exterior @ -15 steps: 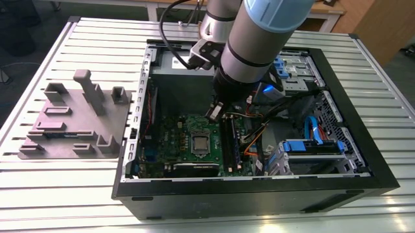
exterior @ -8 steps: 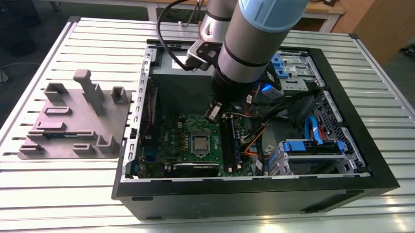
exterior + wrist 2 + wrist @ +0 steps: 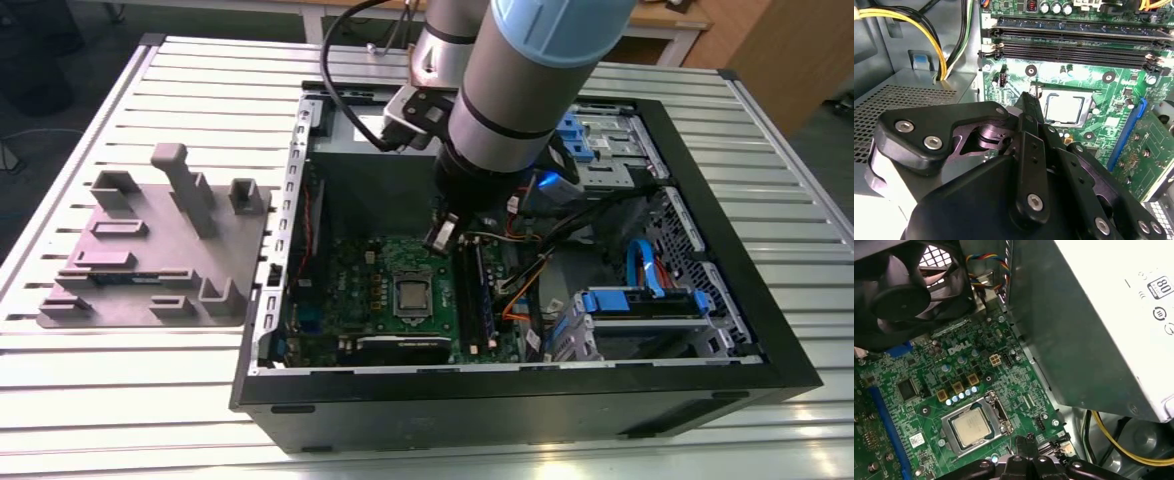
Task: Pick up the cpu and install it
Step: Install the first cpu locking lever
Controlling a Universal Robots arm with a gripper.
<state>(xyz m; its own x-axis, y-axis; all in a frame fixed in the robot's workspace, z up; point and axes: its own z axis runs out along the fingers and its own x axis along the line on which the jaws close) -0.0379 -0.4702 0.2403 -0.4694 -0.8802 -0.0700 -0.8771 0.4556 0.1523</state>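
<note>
Tool (image 3: 442,238) hangs inside the open computer case (image 3: 747,375), just above the motherboard (image 3: 350,300); fingers look closed with nothing between them, though the linkage hides the tips. Cpu (image 3: 973,426) already lies in its socket (image 3: 1004,416), beside the memory slots (image 3: 1074,50). Judged: placement done, securing remains. Next move calls for pressing the retention frame squarely, without shifting the chip.

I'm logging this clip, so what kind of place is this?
Probably a robotics lab or workshop bench: an open PC case lies on a slatted metal table, a grey parts fixture beside it, wooden desks behind.
</note>
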